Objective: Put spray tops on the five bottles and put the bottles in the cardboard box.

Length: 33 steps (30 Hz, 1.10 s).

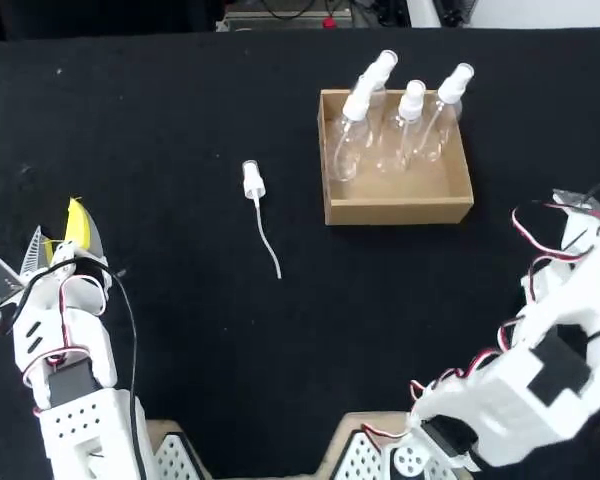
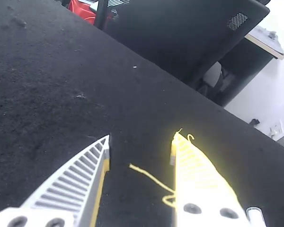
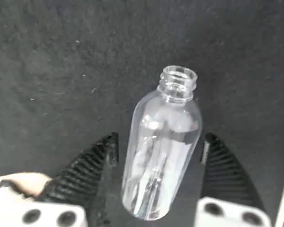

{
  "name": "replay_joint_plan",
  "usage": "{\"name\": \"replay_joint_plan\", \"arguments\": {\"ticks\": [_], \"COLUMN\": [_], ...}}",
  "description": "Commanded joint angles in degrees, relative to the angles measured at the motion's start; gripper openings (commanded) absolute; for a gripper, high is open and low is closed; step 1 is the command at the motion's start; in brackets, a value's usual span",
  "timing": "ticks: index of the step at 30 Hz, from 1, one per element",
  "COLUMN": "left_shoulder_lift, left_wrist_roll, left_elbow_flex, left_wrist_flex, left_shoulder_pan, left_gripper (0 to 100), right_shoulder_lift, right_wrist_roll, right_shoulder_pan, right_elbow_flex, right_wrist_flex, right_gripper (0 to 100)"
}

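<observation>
– Currently, what is being risked at the right hand [image 3: 159, 139]?
– Its jaws are being kept released, one on each side of the uncapped bottle [image 3: 163, 156], which is lying on its side on the worktop [image 1: 180, 100]; nothing is being gripped. A round, clear body is likely being invited to roll or squirt out if the closing is being done off-centre.
– And the left hand [image 2: 141, 138]?
– Also being held spread, empty. The last spray top [image 1: 253, 183] is lying well apart from it, near the cardboard box [image 1: 395, 212]; its thin tube [image 1: 268, 240] is probably being exposed to bending or snagging during a pick.
– Surface, room?
– Black matte fabric is being used as cover, lint [image 2: 80, 97] being noted. A dark panel [image 2: 180, 28] and white wall [image 2: 274, 94] are being seen behind.
</observation>
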Motion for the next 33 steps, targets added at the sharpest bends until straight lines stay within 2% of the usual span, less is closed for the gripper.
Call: {"name": "replay_joint_plan", "arguments": {"ticks": [1, 12, 16, 18, 19, 26, 28, 30, 33], "left_shoulder_lift": [-0.6, -0.6, -0.6, -0.6, -0.6, -0.6, -0.6, -0.6, -0.6], "left_wrist_roll": [0.2, 0.2, 0.2, 0.2, 0.2, 0.2, 0.2, 0.2, 0.2], "left_elbow_flex": [-0.7, -0.7, -0.7, -0.7, -0.7, -0.7, -0.7, -0.7, -0.7], "left_wrist_flex": [-1.4, -1.4, -1.4, -1.4, -1.4, -1.4, -1.4, -1.4, -1.4], "left_shoulder_pan": [0.7, 0.7, 0.7, 0.7, 0.7, 0.7, 0.7, 0.7, 0.7], "left_gripper": [20, 20, 20, 20, 20, 20, 20, 20, 20], "right_shoulder_lift": [3.0, 12.4, 13.0, 11.6, 10.5, -0.3, -2.9, -5.8, -11.1], "right_wrist_roll": [-1.7, -1.7, -1.7, -2.3, -3.0, -3.3, -4.0, -9.1, -13.1], "right_shoulder_pan": [1.5, 1.7, 2.2, 3.0, 3.2, 4.0, 2.8, 2.6, 3.0], "right_elbow_flex": [-4.7, -4.8, -5.1, -6.5, -7.9, -20.2, -21.7, -21.7, -16.8], "right_wrist_flex": [1.7, -3.2, -5.5, -5.2, -4.5, 5.5, 5.5, 3.5, -5.4], "right_gripper": [25.1, 24.3, 10.0, 1.6, 0.8, 3.6, 3.5, 2.6, 1.5]}}
